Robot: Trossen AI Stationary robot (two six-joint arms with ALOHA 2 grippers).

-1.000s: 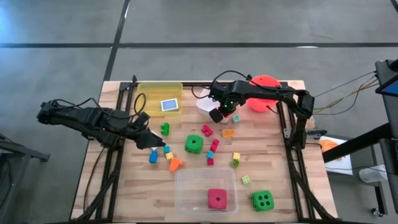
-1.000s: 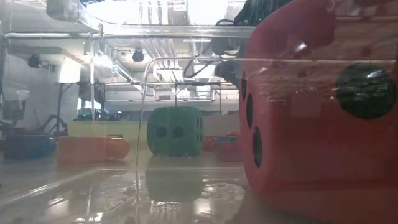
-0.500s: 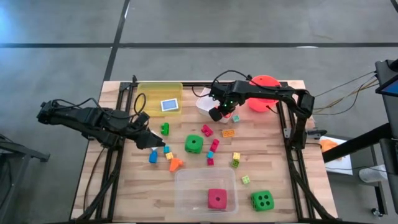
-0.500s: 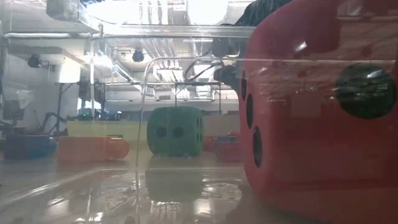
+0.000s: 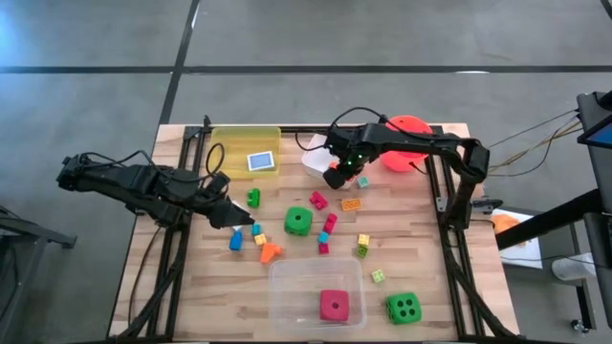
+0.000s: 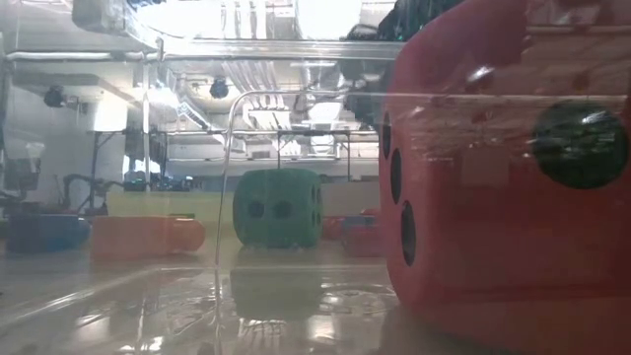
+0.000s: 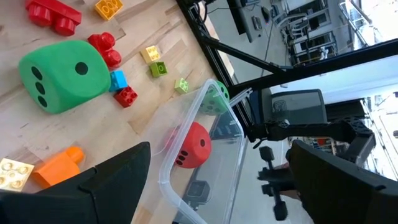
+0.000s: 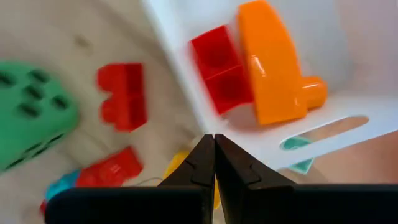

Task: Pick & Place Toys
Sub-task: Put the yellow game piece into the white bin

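High view: your right gripper point(image 5: 332, 179) hangs pressed together by the white tub point(image 5: 314, 161), far side; left gripper point(image 5: 239, 222) spread, empty, beside blocks point(image 5: 259, 239); green die point(image 5: 297, 222) mid-table.

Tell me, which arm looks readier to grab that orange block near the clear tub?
Probably the left. Its hand is open and close to the orange block, while the right hand is shut, over by the white tub.

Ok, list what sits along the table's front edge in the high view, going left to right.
Clear tub holding the pink dice → small light-green block → green dice.
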